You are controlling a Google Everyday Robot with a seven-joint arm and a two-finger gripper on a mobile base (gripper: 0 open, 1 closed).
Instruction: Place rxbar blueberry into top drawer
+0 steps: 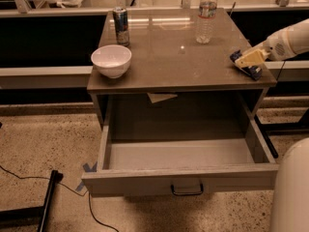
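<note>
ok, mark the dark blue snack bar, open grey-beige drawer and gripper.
dark blue snack bar (pixel 253 72): camera view, wrapper's lower end.
open grey-beige drawer (pixel 145 180): camera view, front panel.
gripper (pixel 240 62): camera view, tip, at table (pixel 169 71) right edge.

Single arm: white, smooth-shelled forearm (pixel 292 38) enters from right edge of view, upper half, slopes down toward left. Wrist end narrows into pale yellow two-finger gripper (pixel 250 58), pointing left and slightly down. Gripper low over right front corner of brown flat-topped desk (pixel 169 66), just inside its right edge. Contact with desk surface: cannot tell. Lower right corner of view: large white rounded body shell (pixel 293 192), well apart from gripper, below desk-top level.
</note>
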